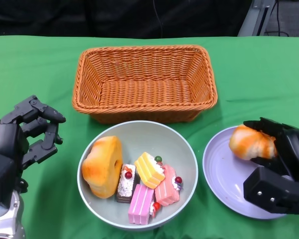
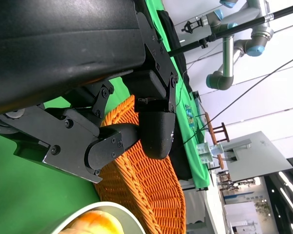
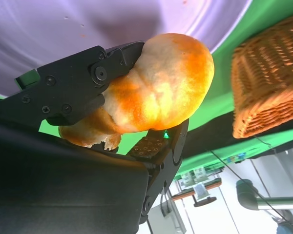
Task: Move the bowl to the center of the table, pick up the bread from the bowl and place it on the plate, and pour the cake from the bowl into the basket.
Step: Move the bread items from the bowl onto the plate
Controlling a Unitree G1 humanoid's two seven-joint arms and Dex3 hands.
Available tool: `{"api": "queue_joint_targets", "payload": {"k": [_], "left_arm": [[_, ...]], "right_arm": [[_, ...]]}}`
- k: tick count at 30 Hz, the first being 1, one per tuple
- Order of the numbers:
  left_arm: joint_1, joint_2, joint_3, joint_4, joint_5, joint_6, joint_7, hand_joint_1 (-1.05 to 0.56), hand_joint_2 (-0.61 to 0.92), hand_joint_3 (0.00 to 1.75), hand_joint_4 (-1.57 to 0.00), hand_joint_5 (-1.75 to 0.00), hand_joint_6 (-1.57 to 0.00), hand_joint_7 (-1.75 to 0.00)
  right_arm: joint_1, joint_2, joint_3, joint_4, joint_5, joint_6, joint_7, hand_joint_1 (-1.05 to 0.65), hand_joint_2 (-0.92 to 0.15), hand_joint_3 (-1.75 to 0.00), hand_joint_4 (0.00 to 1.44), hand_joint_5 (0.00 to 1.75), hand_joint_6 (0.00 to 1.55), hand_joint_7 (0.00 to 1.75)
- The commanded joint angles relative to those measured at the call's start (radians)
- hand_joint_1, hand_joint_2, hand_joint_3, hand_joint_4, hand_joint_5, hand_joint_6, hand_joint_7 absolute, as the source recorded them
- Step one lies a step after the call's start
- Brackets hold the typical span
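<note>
Green cloth all round, and the right hand (image 1: 275,167) grips one bread (image 1: 251,142) above the plate (image 1: 224,174), left hand (image 1: 25,137) empty and shut; release it crooked and it could roll off the rim.

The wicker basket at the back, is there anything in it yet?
Empty. The head view shows only bare weave inside the basket; the cake pieces all lie in the bowl in front of it.

Woven orange wicker basket (image 1: 144,82), rough ribbed weave, smooth glossy grey bowl (image 1: 187,149), glossy lilac plate (image 1: 220,174), matt green cloth tabletop (image 1: 35,69), matt black plastic hand (image 1: 281,167)
</note>
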Motion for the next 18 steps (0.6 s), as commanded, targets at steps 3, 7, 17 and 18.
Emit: {"api": "queue_joint_targets", "payload": {"k": [3, 7, 17, 18], "left_arm": [[0.0, 0.013, 0.007, -0.001, -0.002, -0.006, -0.001, -0.1, 0.67, 0.9, -0.8, -1.68, -0.77, -1.31], [-0.002, 0.014, 0.007, 0.004, 0.001, -0.01, 0.001, -0.1, 0.67, 0.9, -0.8, -1.67, -0.78, -1.3], [-0.002, 0.016, 0.004, 0.002, 0.013, -0.013, 0.013, -0.11, 0.67, 0.91, -0.81, -1.66, -0.78, -1.3], [-0.003, 0.016, 0.005, 0.004, 0.01, -0.013, 0.01, -0.12, 0.66, 0.91, -0.81, -1.66, -0.78, -1.31]], "right_arm": [[-0.043, 0.008, 0.038, 0.073, -0.013, -0.006, -0.062, -0.05, -0.9, 0.0, 0.82, 1.24, 1.1, 0.23], [-0.046, 0.01, 0.062, 0.083, -0.017, 0.008, -0.057, -0.06, -0.9, 0.0, 0.89, 0.94, 1.13, 0.12], [0.071, -0.028, 0.091, -0.266, -0.021, 0.286, 0.264, -0.29, -0.89, 0.0, 0.6, 0.04, 0.65, 0.0], [0.092, -0.035, 0.09, -0.323, -0.022, 0.314, 0.301, -0.3, -0.89, 0.0, 0.57, 0.02, 0.63, 0.0]]}}
